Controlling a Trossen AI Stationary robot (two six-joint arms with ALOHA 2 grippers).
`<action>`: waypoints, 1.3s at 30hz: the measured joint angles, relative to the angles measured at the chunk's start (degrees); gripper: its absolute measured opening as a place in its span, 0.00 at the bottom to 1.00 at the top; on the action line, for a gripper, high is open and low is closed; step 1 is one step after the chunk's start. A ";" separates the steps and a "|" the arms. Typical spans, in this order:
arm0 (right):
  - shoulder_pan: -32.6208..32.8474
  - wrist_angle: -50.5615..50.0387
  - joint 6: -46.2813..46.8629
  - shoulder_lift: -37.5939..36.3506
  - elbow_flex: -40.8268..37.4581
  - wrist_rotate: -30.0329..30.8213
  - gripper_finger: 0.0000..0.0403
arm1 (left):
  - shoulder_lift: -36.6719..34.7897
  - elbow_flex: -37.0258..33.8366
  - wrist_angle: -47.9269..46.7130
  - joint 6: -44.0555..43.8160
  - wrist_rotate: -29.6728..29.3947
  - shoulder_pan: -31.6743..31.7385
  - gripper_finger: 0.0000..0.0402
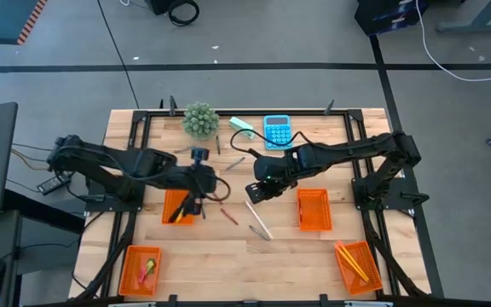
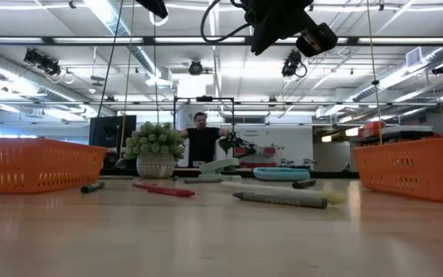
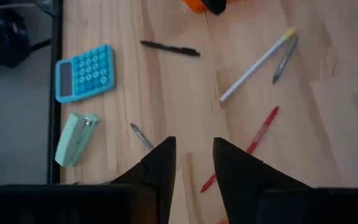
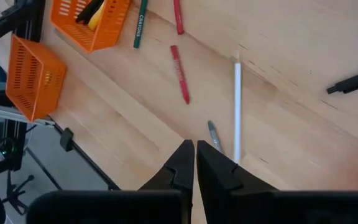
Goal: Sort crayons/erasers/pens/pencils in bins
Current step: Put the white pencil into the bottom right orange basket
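Overhead, the left claw (image 1: 196,198) hangs parted and empty above an orange bin (image 1: 178,207) holding dark pens and a yellow stick; another bin (image 1: 140,270) nearer the tabletop's (image 1: 220,256) front edge carries small erasers. A red crayon (image 1: 229,216) lies just to its right. Farther right, the right claw (image 1: 255,189) hovers clenched on nothing over a long white pencil (image 1: 257,219), with an empty bin (image 1: 314,209) beside it and a bin of pencils (image 1: 355,265) beyond.

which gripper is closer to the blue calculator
Right. The right gripper hangs just below-left of the blue calculator in the high view; the left gripper sits farther left, over an orange bin.
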 joint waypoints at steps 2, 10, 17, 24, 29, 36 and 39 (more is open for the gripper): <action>0.44 -0.82 -0.04 0.00 0.00 0.32 0.06 | 1.31 0.00 -0.11 -0.19 0.00 0.00 0.30; 2.66 -0.18 1.14 0.04 -5.85 1.23 0.11 | 0.83 0.00 -0.64 -3.03 0.00 0.03 0.27; 3.00 13.45 2.43 0.33 -14.26 3.22 0.30 | -1.09 0.00 -1.50 -5.86 0.00 -0.03 0.24; 4.01 18.08 -5.55 6.30 -16.29 3.75 0.36 | -2.62 0.00 -1.54 -9.03 -0.02 0.00 0.22; 5.83 16.28 -6.79 13.19 -10.17 0.40 0.35 | -3.96 0.01 -2.83 -10.68 0.00 -0.03 0.20; 7.83 -1.77 -6.38 21.64 3.07 0.42 0.32 | -6.93 0.02 -4.11 -13.89 -0.05 0.00 0.20; 8.49 -3.27 -5.48 24.03 4.59 -0.23 0.31 | -7.72 0.02 -4.46 -13.89 -0.04 0.04 0.19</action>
